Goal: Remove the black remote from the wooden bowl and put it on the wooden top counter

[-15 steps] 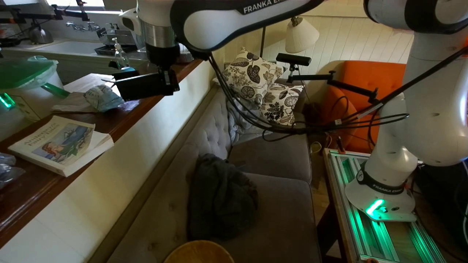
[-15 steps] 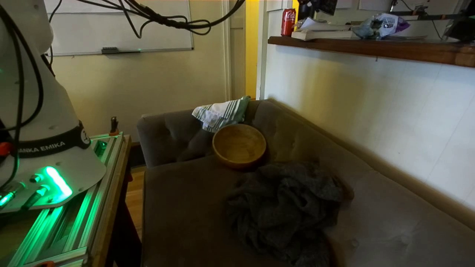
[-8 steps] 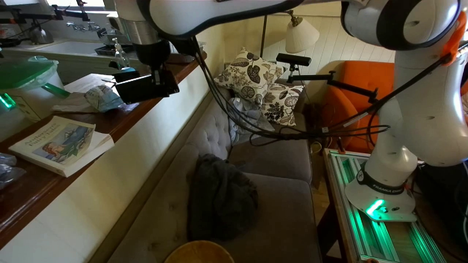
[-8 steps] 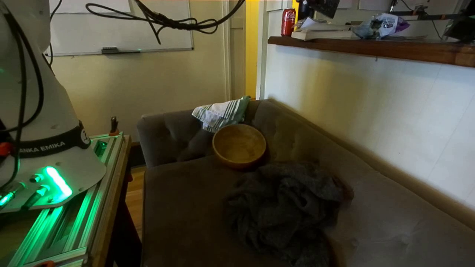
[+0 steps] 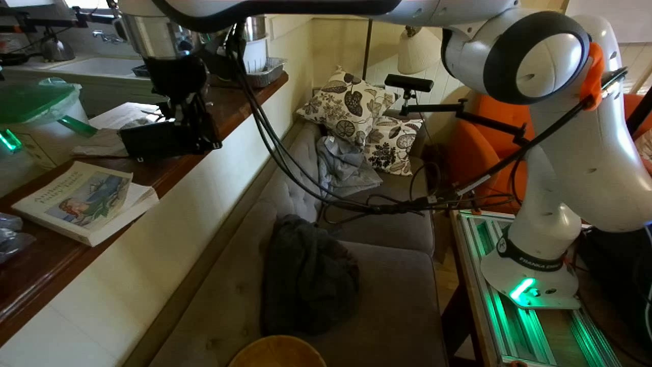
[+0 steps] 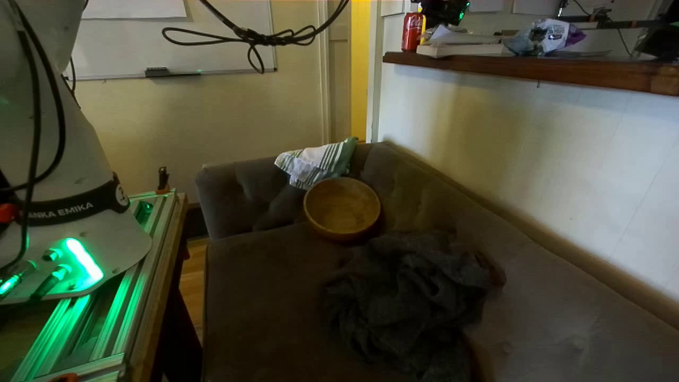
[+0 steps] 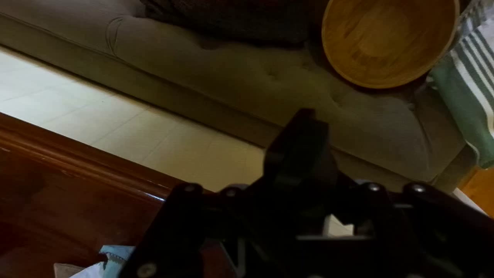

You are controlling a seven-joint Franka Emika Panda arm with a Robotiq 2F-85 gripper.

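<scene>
The wooden bowl (image 6: 342,207) sits on the sofa with nothing in it; it also shows in the wrist view (image 7: 386,38) and partly at the bottom of an exterior view (image 5: 277,352). My gripper (image 7: 301,166) points down above the counter's edge. Its fingers look closed on a dark object that juts past the fingertips and seems to be the black remote (image 7: 304,131); the picture is very dark there. The gripper in an exterior view (image 5: 206,142) hangs over the wooden counter (image 5: 30,285). The counter also shows in the wrist view (image 7: 77,193).
A book (image 5: 86,204) lies on the counter near the gripper, with a crumpled snack bag (image 6: 543,37) and papers. A red can (image 6: 412,32) stands at the counter's end. A dark blanket (image 5: 310,275) and a striped towel (image 6: 318,162) lie on the sofa.
My gripper has moved left and slightly down in an exterior view, further over the counter, and has turned a little. The hanging cables have swung along. The bowl has not moved.
</scene>
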